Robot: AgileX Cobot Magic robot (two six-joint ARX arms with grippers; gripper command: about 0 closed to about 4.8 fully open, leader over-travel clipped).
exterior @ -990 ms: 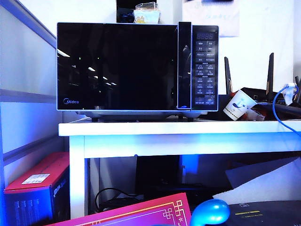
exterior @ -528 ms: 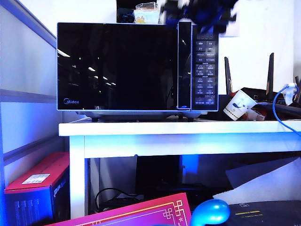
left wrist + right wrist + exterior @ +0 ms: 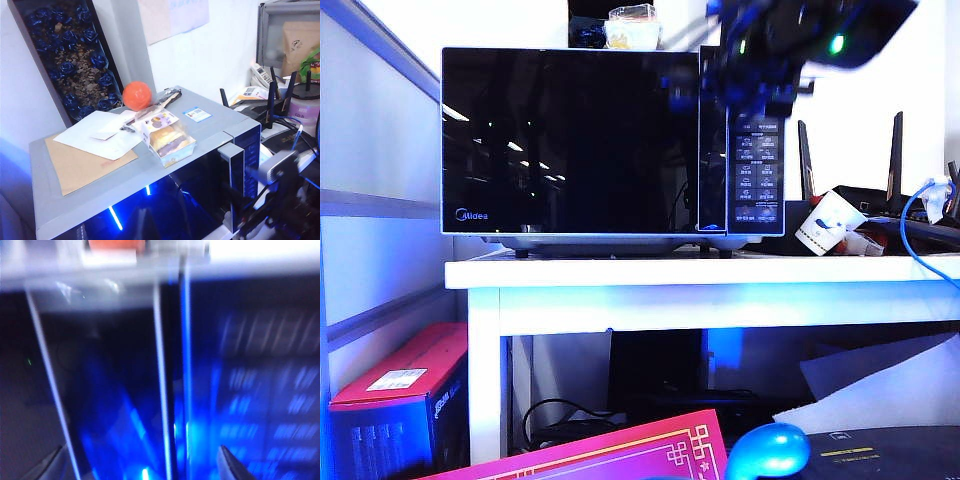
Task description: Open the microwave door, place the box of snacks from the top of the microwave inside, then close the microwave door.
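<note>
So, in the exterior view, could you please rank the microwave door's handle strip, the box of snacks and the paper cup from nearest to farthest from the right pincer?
1. Handle strip: directly beneath the open right pincer, at the microwave's upper right.
2. Box of snacks: on the microwave's top, to the pincer's left.
3. Paper cup: on the table, right of the microwave, well below.

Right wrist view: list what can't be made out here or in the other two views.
- Right wrist view: motion blur smears the microwave door handle and button panel; right pincer fingertips cut by the edge.
- Exterior view: the right arm hides the microwave display.
- Left wrist view: left pincer out of frame; box of snacks label too small to read.
</note>
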